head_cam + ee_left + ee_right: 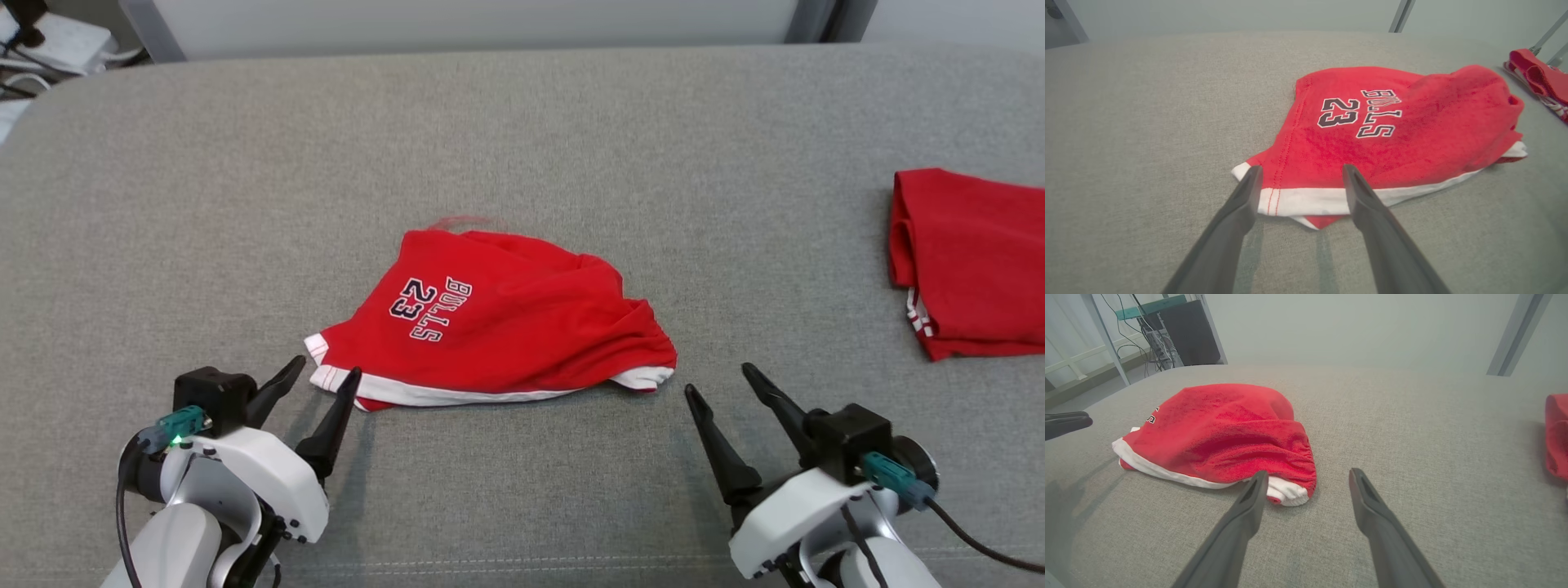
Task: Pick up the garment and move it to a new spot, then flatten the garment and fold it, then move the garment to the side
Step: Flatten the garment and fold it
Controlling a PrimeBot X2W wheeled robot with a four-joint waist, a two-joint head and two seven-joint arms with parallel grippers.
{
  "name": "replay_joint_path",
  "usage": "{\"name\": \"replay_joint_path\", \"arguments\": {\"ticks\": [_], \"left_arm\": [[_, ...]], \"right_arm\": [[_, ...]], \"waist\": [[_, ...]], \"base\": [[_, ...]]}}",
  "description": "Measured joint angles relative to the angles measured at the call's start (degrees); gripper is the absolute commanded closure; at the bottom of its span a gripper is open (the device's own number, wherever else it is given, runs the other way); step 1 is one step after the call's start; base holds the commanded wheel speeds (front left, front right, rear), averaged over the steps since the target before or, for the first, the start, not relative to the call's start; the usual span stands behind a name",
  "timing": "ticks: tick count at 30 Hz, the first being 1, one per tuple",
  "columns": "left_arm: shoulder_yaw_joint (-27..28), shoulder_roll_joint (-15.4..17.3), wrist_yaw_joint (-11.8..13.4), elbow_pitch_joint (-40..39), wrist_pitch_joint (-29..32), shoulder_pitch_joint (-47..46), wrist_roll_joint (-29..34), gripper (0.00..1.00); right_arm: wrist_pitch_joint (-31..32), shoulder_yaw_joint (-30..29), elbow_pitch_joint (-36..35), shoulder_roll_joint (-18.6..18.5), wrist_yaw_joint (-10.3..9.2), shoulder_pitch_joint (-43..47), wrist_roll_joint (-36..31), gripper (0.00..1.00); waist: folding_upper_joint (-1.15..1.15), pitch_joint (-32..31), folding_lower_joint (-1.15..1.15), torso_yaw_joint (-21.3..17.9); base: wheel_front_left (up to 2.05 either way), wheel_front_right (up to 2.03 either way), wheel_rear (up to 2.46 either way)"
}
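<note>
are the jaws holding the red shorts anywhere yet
Nothing is held: the left gripper and right gripper are open near the red shorts.

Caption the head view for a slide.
Open left gripper and open right gripper flank crumpled red Bulls 23 shorts on grey upholstery; another red garment lies far right.

Head camera high, two wrist cameras low, all facing the red garment [490, 318].
The head view looks steeply down on the grey fabric surface [522, 122] from behind the left end effector [325, 369] and the right end effector [720, 380]. Each wrist view sits low and close, sighting along its own end effector at opposite ends of the garment's near edge. All three views share the garment and a second red cloth [971, 261] at frame right.
</note>
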Motion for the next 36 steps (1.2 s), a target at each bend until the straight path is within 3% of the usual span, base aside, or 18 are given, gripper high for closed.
{"name": "replay_joint_path", "arguments": {"ticks": [14,15,18,19,21,22,29,36], "left_arm": [[-1.7,0.0,-1.7,7.9,0.0,-5.1,-3.0,0.03],[-1.8,0.0,-1.9,8.2,0.0,-5.3,-3.1,0.23],[-2.7,0.0,-1.9,9.0,0.0,-6.1,-3.5,1.0],[-3.0,0.0,-1.9,9.2,0.1,-6.4,-3.8,1.0],[-3.5,0.0,-1.9,9.3,0.2,-6.5,-4.3,1.0],[-3.6,0.0,-1.9,9.4,0.1,-6.5,-4.4,1.0],[-4.1,0.4,-1.8,9.0,-1.5,-6.3,-4.5,1.0],[-2.6,2.0,1.5,-1.5,-2.4,3.2,-6.8,1.0]], "right_arm": [[-4.7,8.2,17.2,0.7,0.0,-10.8,6.5,0.0],[-5.2,8.9,18.4,0.8,0.0,-11.7,6.9,0.0],[-6.3,10.5,21.2,1.1,0.0,-14.2,8.0,0.0],[-6.8,11.1,22.1,1.2,0.0,-14.9,8.5,0.0],[-7.5,11.7,23.3,1.6,0.0,-16.1,9.1,0.64],[-7.9,11.9,23.8,1.8,0.0,-16.5,9.3,1.0],[-8.6,13.3,24.7,1.6,0.0,-16.6,11.0,1.0],[-9.1,9.0,16.0,-2.6,0.0,-8.2,9.7,1.0]], "waist": [[0.0,4.9,0.0,0.5],[0.0,5.1,0.0,0.6],[0.0,5.4,0.0,0.7],[0.0,5.5,0.0,0.7],[0.0,5.6,0.0,0.6],[0.0,5.6,0.0,0.6],[0.0,4.7,0.0,0.3],[0.0,2.4,0.0,0.0]], "base": [[0.0,0.0,0.0],[0.0,0.0,0.0],[0.0,0.0,0.0],[0.0,0.0,0.0],[0.0,0.0,0.0],[0.0,0.0,0.0],[0.0,0.0,0.0],[0.0,0.0,0.0]]}}
